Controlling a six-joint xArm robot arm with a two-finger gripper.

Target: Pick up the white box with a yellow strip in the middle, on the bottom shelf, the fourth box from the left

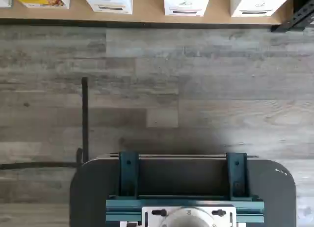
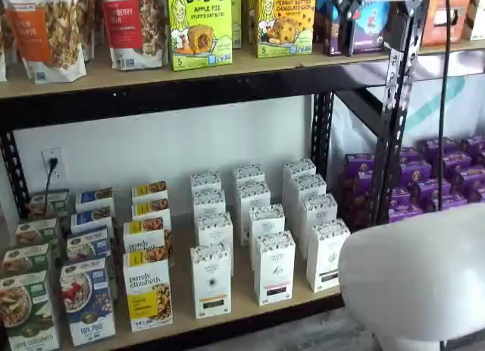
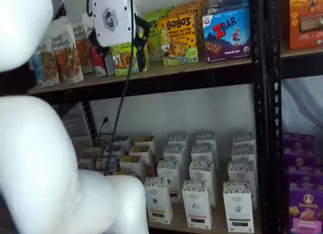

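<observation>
Nearest the cameras, the robot's white arm (image 3: 40, 158) fills the foreground in both shelf views. The wrist view shows the dark mount with teal brackets (image 1: 182, 180) over a grey plank floor (image 1: 196, 89). The gripper (image 3: 120, 44) hangs high up, level with the upper shelf (image 2: 151, 70) and well above the bottom shelf (image 2: 250, 309). Its white body bears a hexagon logo and a black cable (image 3: 121, 92) trails down beside it. Its jaws are spread as wide as they go, and it holds and touches nothing. The white box (image 2: 211, 279) stands upright at the front edge of the bottom shelf, with a yellow strip and a dark label low on its face. It stands just beside a "purely elizabeth" box (image 2: 148, 290) with a yellow panel on one side and a like white carton (image 2: 273, 266) on the other. More white cartons line up in rows behind it. To the side, in the next bay, purple boxes (image 3: 305, 203) read "Annie's". On the upper shelf stand a green "BOBO'S APPLE PIE" box (image 2: 198, 25), a yellow "BOBO'S PEANUT BUTTER CHOCOLATE CHIP" box (image 2: 286, 19), a blue "ZBAR" box (image 3: 227, 34) and "purely elizabeth" granola bags (image 2: 49, 32).
</observation>
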